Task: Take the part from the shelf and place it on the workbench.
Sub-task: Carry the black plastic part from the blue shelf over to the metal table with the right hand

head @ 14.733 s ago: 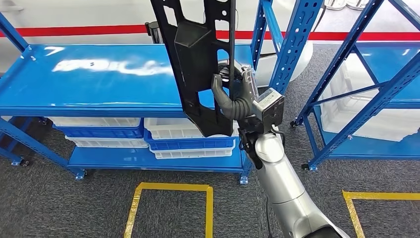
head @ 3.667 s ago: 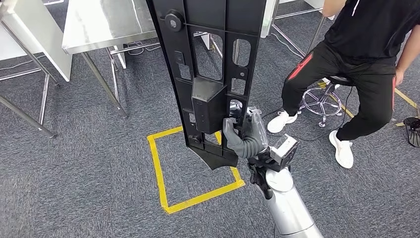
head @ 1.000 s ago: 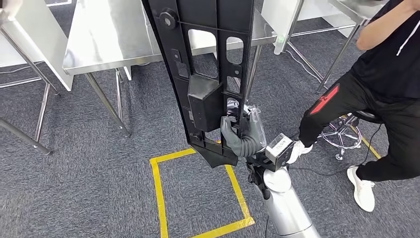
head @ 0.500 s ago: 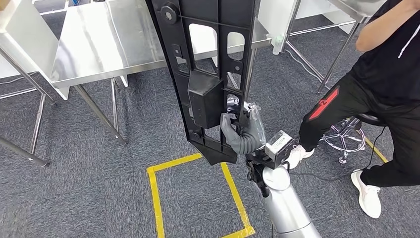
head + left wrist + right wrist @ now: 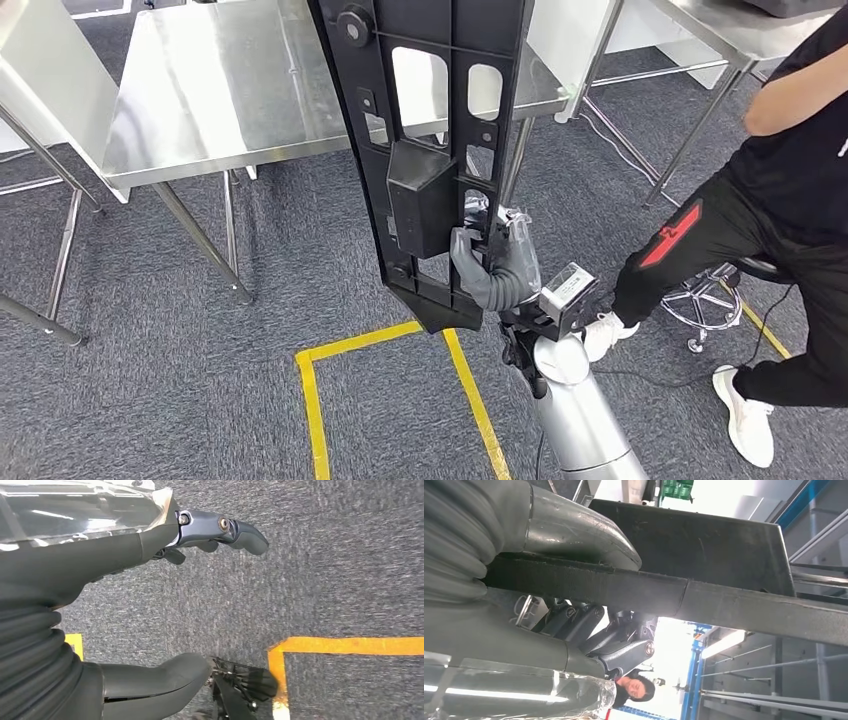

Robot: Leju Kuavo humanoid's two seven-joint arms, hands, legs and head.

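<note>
One long black plastic part (image 5: pixel 425 150) stands nearly upright in front of us, gripped low down by our right hand (image 5: pixel 490 270), whose thumb (image 5: pixel 574 530) presses one face of a rib while the fingers (image 5: pixel 589 625) wrap the other side. From the head view the part runs from about 6 o'clock of the frame's centre up past 12 o'clock, its upper half crossing in front of the steel bench (image 5: pixel 230 90), which lies at 11 o'clock. Our left hand (image 5: pixel 100 605) hangs over grey carpet (image 5: pixel 325 555) with fingers apart, grasping nothing. Yellow floor tape (image 5: pixel 310 400) marks a square at 6 o'clock. At 3 o'clock a person (image 5: pixel 780 200) in black clothes sits on a stool (image 5: pixel 715 290).
</note>
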